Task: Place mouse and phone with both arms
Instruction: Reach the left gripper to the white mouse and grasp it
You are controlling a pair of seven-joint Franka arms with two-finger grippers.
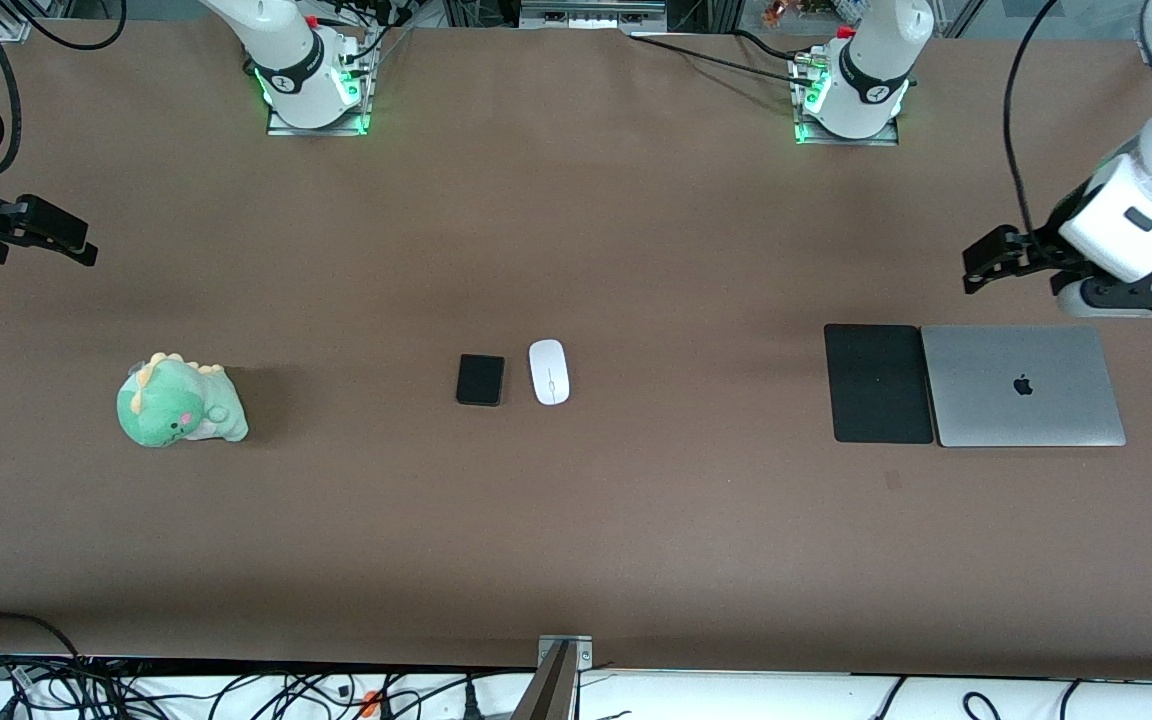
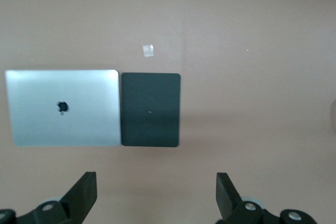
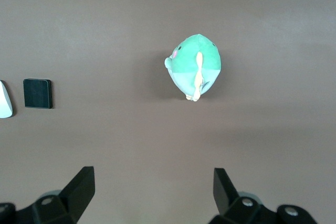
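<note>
1. Front view: the small flat black phone (image 1: 481, 380) and glossy white oval mouse (image 1: 549, 372) lie side by side at frame centre on the brown table (image 1: 576, 520). Neither is grasped; reaching looks like the next step.
2. Left wrist view: the left tool (image 2: 156, 195) hangs open above the table, near the dark rectangular mouse pad (image 2: 150, 109) and silver laptop (image 2: 61, 107).
3. Right wrist view: the right tool (image 3: 154, 191) hangs open near the green dinosaur plush (image 3: 194, 66); each tool must travel to centre.

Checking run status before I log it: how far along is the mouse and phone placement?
Nothing looks done yet. The mouse and phone lie side by side mid-table, untouched. Nothing is in hand: the left gripper is open over bare table beside the mouse pad and laptop; the right gripper is open near the dinosaur plush. Both picks and placements remain.
</note>
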